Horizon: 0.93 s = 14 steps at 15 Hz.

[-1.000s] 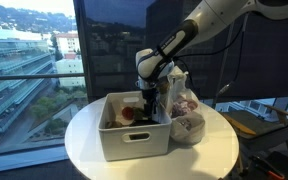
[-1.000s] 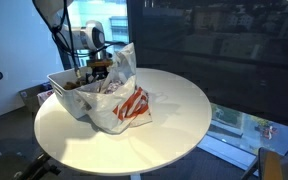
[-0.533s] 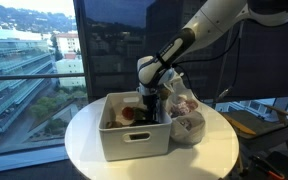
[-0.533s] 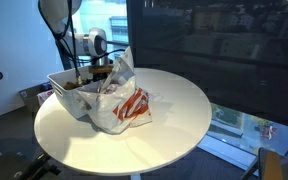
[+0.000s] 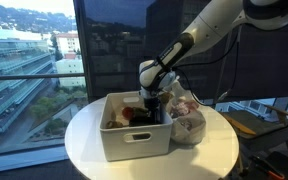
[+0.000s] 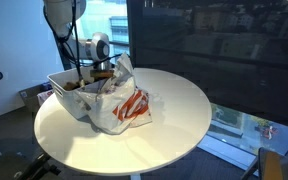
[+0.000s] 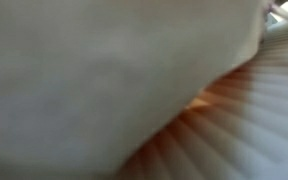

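The tool reaches down into the white bin at centre frame, close against the bag at the bin's right side. Bin and bag hide its jaws, so I cannot tell whether they are spread or pinching. A red item lies in the bin. Bin and bag stand on the round desk. The wrist view is only blur.

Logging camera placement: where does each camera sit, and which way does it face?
Exterior view: beside the round table, facing the city window; arm enters upper right, gripper down in the white bin.
Exterior view: nearer the plastic bag, facing dark glass; arm enters upper left.
Wrist view: pressed close, only blur; no fingers show.
Shared: both exterior views show bin, bag, table.
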Tool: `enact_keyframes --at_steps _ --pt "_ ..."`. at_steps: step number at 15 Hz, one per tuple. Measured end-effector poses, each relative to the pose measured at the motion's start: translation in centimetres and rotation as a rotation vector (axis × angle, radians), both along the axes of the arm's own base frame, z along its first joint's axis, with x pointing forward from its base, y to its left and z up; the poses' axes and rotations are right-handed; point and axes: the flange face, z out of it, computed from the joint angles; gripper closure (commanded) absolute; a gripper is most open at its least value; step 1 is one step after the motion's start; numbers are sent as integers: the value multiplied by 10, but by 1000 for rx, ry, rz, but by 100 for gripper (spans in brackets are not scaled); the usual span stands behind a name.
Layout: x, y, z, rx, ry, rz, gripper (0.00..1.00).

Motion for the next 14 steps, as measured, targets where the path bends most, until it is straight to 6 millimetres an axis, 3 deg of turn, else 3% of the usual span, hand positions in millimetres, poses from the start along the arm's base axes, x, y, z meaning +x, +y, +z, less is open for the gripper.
enact_keyframes --at_steps 2,14 --pt "0 0 4 30 12 -30 95" --pt "-1 6 51 118 55 -118 90"
